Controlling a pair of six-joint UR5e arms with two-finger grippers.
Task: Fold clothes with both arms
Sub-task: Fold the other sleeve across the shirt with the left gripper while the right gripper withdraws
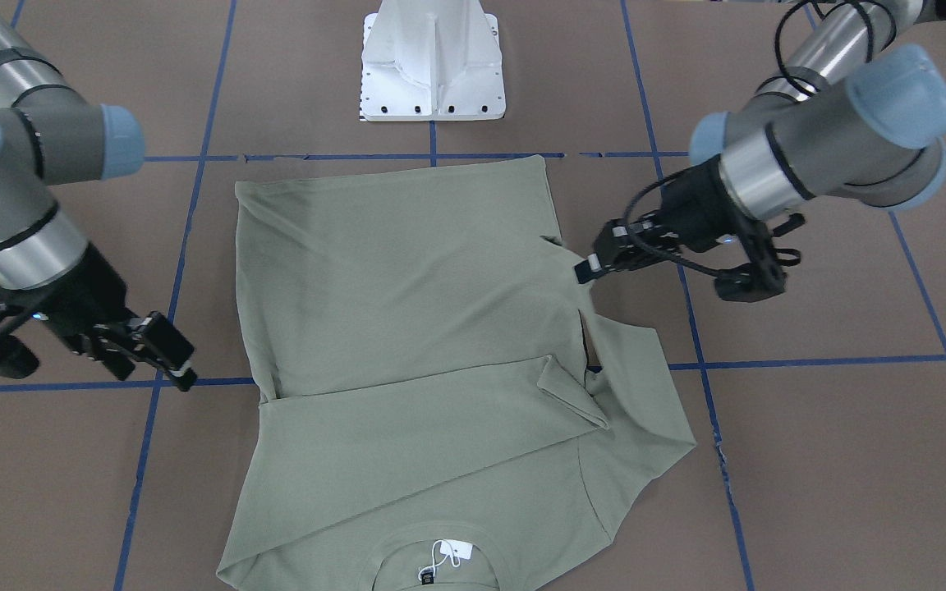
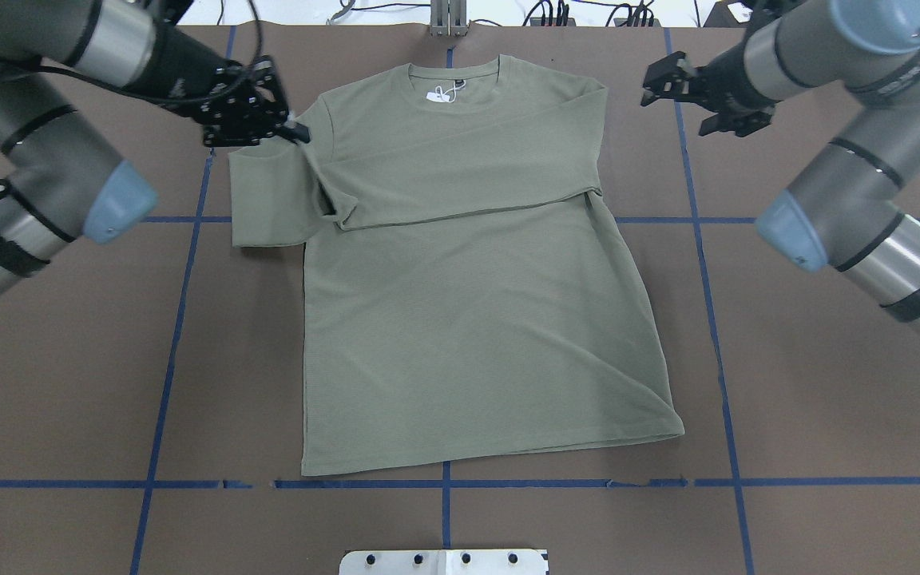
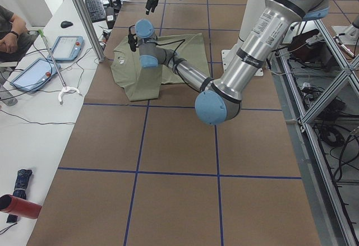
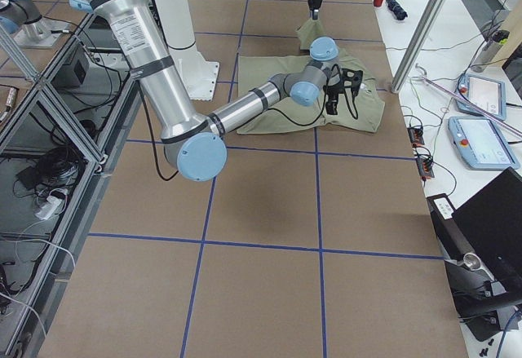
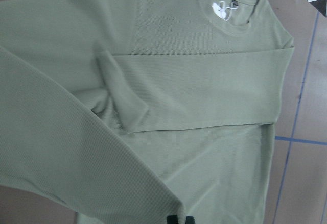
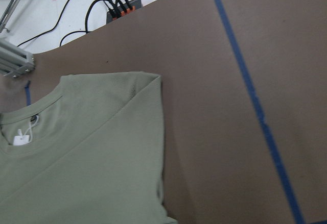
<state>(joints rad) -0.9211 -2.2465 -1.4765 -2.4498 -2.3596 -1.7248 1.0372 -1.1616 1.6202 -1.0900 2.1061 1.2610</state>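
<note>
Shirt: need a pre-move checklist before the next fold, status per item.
1. Left gripper shut on the loose sleeve: ok.
2. Right gripper open, off the shirt: ok.
3. Folded sleeve lies flat across the chest: ok.
4. Loose sleeve folded in: not ok, it juts past the body.
5. Hem flat: ok.
6. How much cloth the left pinch holds: cannot tell.
</note>
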